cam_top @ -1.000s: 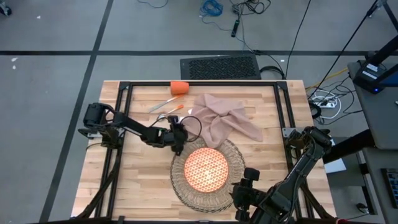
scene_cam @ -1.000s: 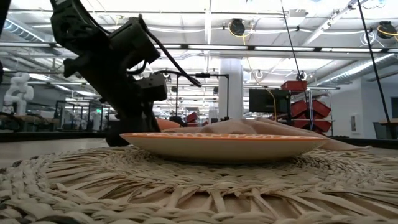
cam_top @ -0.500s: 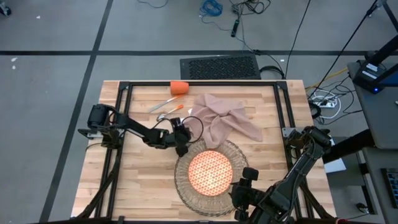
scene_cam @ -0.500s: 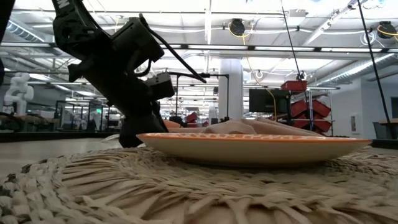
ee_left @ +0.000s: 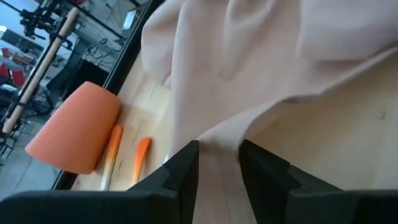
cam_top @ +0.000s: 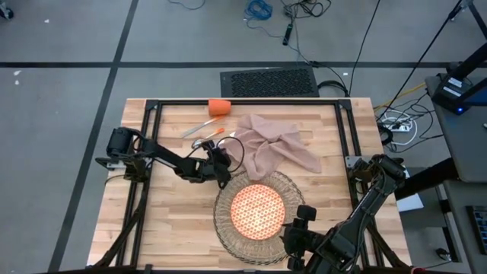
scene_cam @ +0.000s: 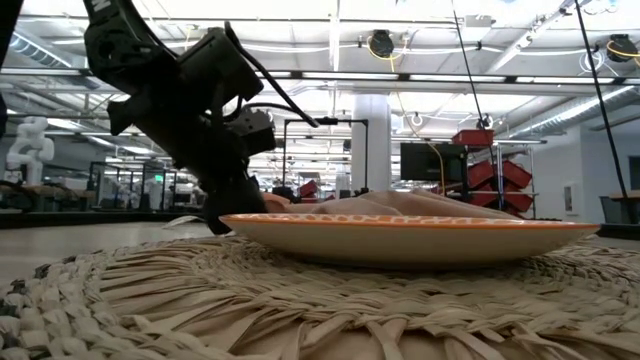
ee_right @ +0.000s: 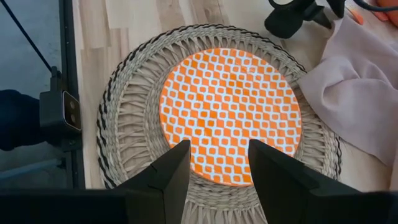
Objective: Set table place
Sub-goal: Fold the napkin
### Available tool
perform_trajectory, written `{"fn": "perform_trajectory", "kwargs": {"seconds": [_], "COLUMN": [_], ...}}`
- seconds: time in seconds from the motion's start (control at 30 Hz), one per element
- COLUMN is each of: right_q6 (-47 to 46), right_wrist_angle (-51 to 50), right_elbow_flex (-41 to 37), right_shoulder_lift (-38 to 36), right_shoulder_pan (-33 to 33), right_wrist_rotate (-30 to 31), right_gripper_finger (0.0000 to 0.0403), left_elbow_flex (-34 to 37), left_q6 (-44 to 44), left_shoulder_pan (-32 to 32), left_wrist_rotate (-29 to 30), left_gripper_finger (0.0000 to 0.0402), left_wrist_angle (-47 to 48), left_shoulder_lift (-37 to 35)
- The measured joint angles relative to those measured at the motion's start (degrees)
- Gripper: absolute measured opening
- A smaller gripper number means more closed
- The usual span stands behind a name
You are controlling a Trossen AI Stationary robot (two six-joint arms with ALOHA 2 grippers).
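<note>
The left gripper (cam_top: 221,167) has its jaws slightly apart, empty, low beside the crumpled beige cloth napkin (cam_top: 272,146) near the table's middle, probably lining up to take its edge. The right gripper (ee_right: 211,171), jaws apart and empty, hovers above the near edge. The orange-patterned round plate (cam_top: 255,211) sits centred on the round woven wicker placemat (cam_top: 221,224); the small orange cup (cam_top: 219,107) lies on its side by the light wooden table's (cam_top: 175,221) far edge.

Both arms are matte black, built of boxy jointed segments. The left arm (cam_top: 163,158) carries a thin black cable looping at its wrist. Each pincer ends in two flat, angular black fingers (ee_right: 168,177).
</note>
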State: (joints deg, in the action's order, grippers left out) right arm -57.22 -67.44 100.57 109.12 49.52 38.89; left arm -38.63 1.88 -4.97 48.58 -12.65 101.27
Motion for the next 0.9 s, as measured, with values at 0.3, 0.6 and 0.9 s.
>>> {"fn": "perform_trajectory", "kwargs": {"seconds": [0.3, 0.6, 0.9], "right_q6": [0.0, 0.7, 1.0], "right_wrist_angle": [0.4, 2.2, 3.2], "right_elbow_flex": [0.0, 0.0, 0.0], "right_shoulder_lift": [0.0, 0.0, 0.0], "right_shoulder_pan": [0.0, 0.0, 0.0], "right_wrist_rotate": [0.0, -0.2, -0.2], "right_gripper_finger": [0.0151, 0.0151, 0.0151], "left_elbow_flex": [-0.1, -0.1, -0.1], "left_q6": [0.0, 1.6, 4.7], "left_shoulder_pan": [-0.3, 0.4, 3.0], "left_wrist_rotate": [3.6, -4.9, -6.2], "left_gripper_finger": [0.0102, 0.0102, 0.0102], "left_wrist_angle": [-0.3, -0.4, 0.5], "left_shoulder_lift": [0.0, -0.1, -0.1]}}
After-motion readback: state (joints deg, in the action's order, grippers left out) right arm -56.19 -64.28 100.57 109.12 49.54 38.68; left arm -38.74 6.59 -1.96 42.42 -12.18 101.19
